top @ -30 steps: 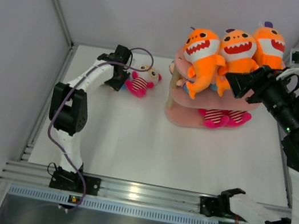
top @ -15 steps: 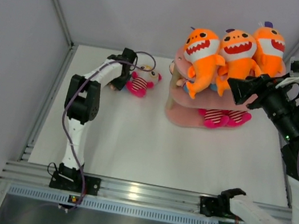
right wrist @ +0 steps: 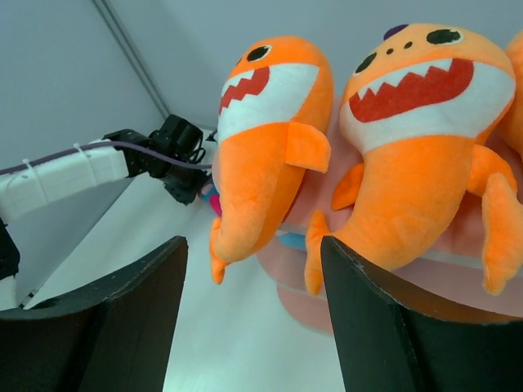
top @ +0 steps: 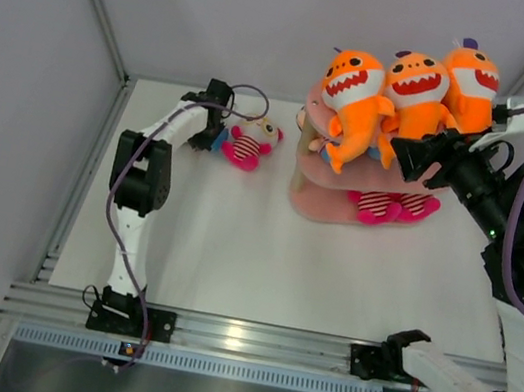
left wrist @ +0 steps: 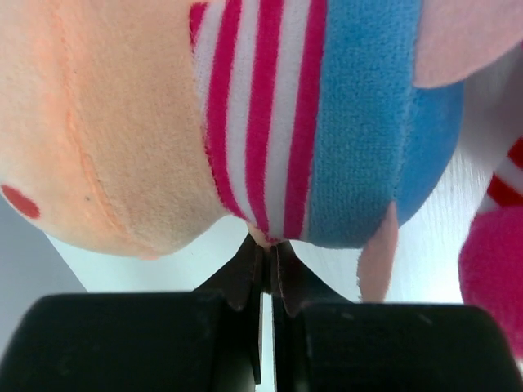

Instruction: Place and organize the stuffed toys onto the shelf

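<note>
Top external view puts the left hand [top: 214, 134] at the far left of the bench [top: 261, 257], right against the striped doll [top: 249, 143] that lies there, well apart from the shelf [top: 313, 203]. A second ago this hand stood half open just beside the doll. Now it is clenched, and the left arm's elbow has swung in closer to the doll. Left wrist view confirms it: the two black fingertips [left wrist: 242, 282] meet under a second doll, nipping a small fold of plush where the pink-and-white stripes meet the blue band. The bite looks thin, so I judge the hold could slip once the doll is lifted.

One of the two toys lying on the bench is thus now grasped, and carrying it across to the shelf is the step ahead. Three orange shark plushes [top: 353, 95] already sit in a row on the top board, and a pair of pink-striped dolls [top: 382, 205] pokes out of the bottom tier, so the job looks close to done.

The right hand [top: 421, 155] hovers beside the sharks with its fingers spread wide, grasping nothing. It has drifted only slightly over the last second.

No brand, label or writing can be read on the toys, the shelf or the arms.
</note>
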Robot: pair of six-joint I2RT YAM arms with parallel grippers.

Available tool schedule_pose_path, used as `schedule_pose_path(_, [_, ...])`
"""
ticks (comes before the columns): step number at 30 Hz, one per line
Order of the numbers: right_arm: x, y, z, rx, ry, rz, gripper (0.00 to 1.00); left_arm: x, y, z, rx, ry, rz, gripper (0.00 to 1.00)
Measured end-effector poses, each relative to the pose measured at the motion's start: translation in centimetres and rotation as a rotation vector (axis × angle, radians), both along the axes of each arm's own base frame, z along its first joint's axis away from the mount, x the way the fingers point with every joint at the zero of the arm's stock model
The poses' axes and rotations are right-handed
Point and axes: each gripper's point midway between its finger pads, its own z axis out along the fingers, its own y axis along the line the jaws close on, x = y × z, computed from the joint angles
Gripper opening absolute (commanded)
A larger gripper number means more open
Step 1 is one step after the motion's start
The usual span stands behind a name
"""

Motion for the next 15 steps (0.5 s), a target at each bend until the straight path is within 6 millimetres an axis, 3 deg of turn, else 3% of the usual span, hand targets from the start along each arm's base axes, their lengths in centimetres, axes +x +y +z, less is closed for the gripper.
schedule_pose_path(2, [-0.1,0.1,0.1,-0.008,-0.007,0.011,0.66,-0.8,0.0,0.2,-0.009,0.006,-0.016,0.00])
schedule_pose_path(4, [-0.5,0.4,0.1,-0.025,-0.019,0.038,0.67,-3.2,0.2,1.0,-0.015,0.029,-0.041,0.00])
schedule_pose_path(7, [-1.3,1.3,0.2,-0.056,-0.046,0.113,0.67,-7.0,0.7,4.7,-0.036,0.008,-0.084,0.00])
schedule_pose_path(10, [-2.6,2.9,0.2,-0.072,-0.065,0.238,0.66,-10.8,0.4,11.5,-0.099,-0.125,-0.181,0.00])
schedule_pose_path(15, [-5.6,7.7,0.1,-0.103,-0.101,0.511,0.68,-18.8,-1.0,25.1,-0.208,-0.488,-0.413,0.00])
